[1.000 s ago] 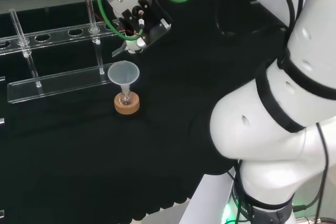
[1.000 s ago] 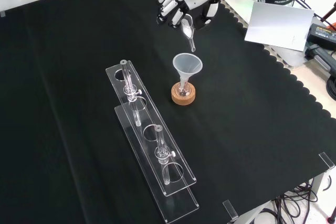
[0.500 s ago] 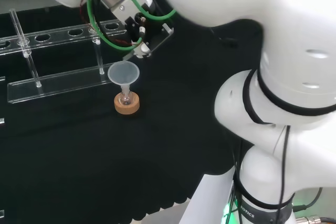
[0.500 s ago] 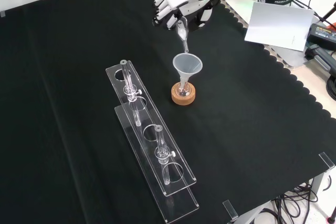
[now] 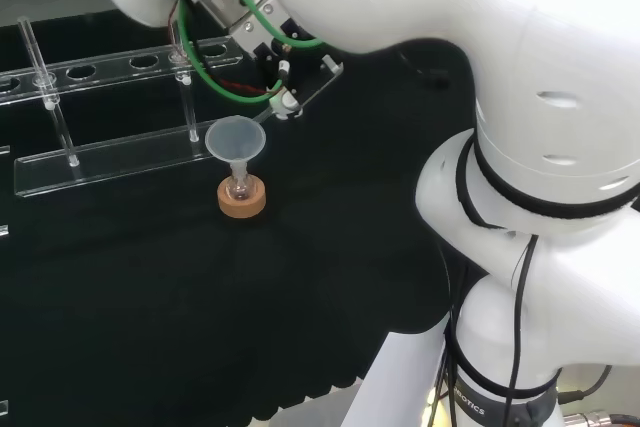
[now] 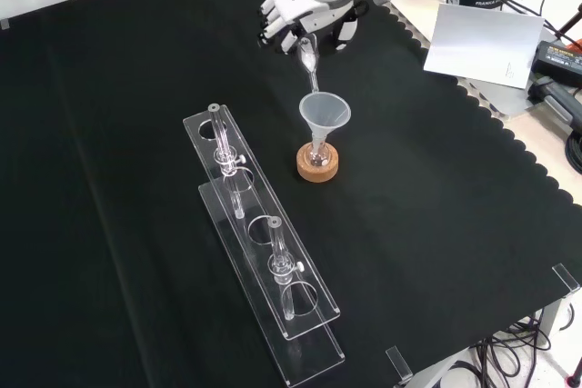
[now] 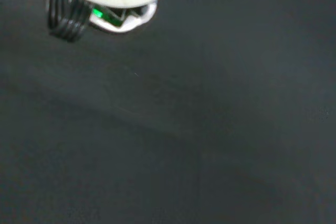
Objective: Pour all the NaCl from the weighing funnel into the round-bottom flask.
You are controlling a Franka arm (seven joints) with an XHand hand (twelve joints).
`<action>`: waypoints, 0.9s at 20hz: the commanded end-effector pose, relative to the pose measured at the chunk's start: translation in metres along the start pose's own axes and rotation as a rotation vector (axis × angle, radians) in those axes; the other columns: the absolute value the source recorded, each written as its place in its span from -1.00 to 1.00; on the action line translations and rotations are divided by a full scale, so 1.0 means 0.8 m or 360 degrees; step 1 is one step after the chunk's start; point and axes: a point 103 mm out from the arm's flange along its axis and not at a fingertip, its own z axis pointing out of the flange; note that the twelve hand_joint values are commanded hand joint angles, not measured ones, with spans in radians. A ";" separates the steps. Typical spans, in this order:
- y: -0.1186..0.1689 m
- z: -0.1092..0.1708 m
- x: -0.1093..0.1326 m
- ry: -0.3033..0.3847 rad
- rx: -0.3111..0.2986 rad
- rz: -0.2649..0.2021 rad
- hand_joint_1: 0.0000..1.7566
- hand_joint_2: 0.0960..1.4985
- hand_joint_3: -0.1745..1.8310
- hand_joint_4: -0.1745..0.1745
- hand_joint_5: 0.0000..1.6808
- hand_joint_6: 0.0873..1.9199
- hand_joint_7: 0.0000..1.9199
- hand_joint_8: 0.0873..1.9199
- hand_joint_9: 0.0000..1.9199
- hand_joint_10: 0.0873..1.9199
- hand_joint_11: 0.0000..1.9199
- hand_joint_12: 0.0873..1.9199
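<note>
My hand reaches in at twelve o'clock, fingers curled round the weighing funnel, whose stem slants down toward the mouth of the plastic funnel. That funnel sits in the round-bottom flask on its cork ring, mid-counter. At seven o'clock from the flask stands a clear rack holding glass tubes on the black cloth.

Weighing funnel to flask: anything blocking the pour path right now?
Nothing visible blocks it. In the front view the hand holds the weighing funnel with its spout pointing down, above the plastic funnel seated in the round-bottom flask on its cork ring. The funnel's mouth is open.
</note>
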 end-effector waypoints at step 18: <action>-0.010 -0.018 0.033 -0.0216 -0.0043 0.0012 0.28 -0.24 -0.13 1.00 0.51 -0.33 -0.52 -0.39 -0.17 -0.62 -0.28 0.11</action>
